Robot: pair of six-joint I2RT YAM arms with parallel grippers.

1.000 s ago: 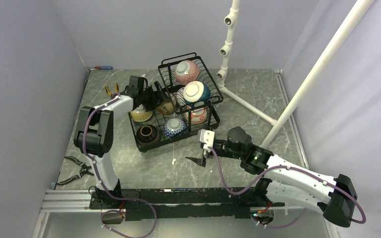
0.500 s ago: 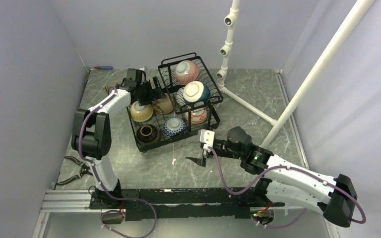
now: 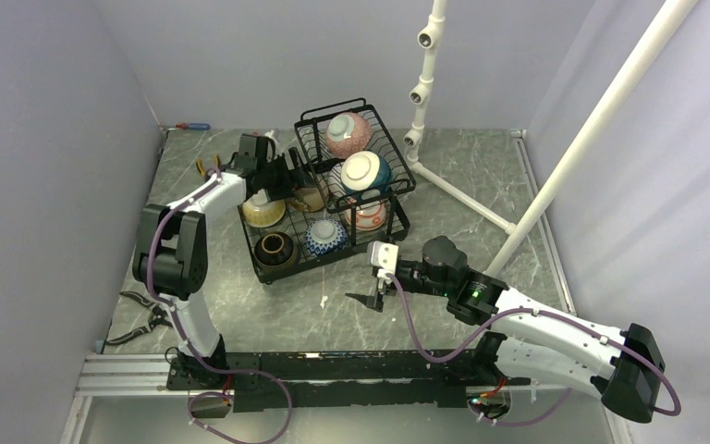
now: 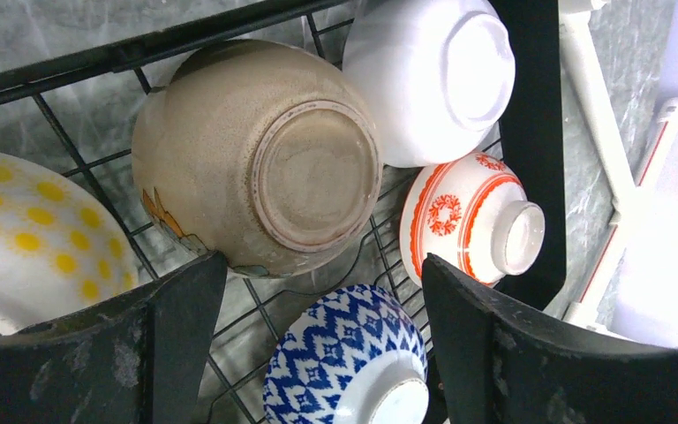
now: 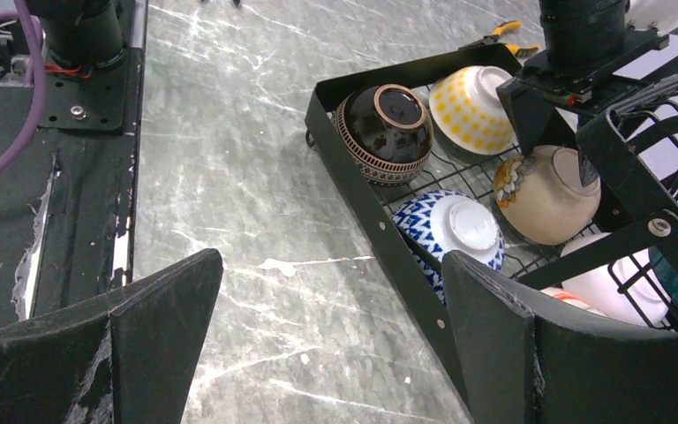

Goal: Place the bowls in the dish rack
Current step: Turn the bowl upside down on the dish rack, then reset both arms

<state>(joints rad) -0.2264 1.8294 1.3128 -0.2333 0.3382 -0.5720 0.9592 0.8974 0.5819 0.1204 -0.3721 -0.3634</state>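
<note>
The black wire dish rack point(image 3: 287, 275) holds several bowls. On its base lie a yellow-dotted cream bowl point(image 3: 263, 212), a dark brown bowl point(image 3: 275, 248), a blue-patterned bowl point(image 3: 326, 237), a red-patterned bowl point(image 3: 368, 215) and a tan bowl point(image 3: 311, 197). The raised basket carries a pink bowl point(image 3: 349, 132) and a teal-and-white bowl point(image 3: 365, 171). My left gripper point(image 3: 279, 176) hangs open just above the tan bowl point(image 4: 260, 155), holding nothing; the blue-patterned bowl point(image 4: 349, 362) shows below its fingers. My right gripper point(image 3: 375, 298) stands open high over the bare table in front of the rack point(image 5: 380, 216).
Orange-handled pliers point(image 3: 207, 167) lie behind the rack at the left. Black pliers point(image 3: 144, 316) lie near the left wall. A white pipe stand point(image 3: 422, 92) rises at the back right, and a slanted white pipe point(image 3: 592, 129) crosses the right side.
My left arm has risen a little, and the tan bowl lies free in the rack. The right arm has not moved.
</note>
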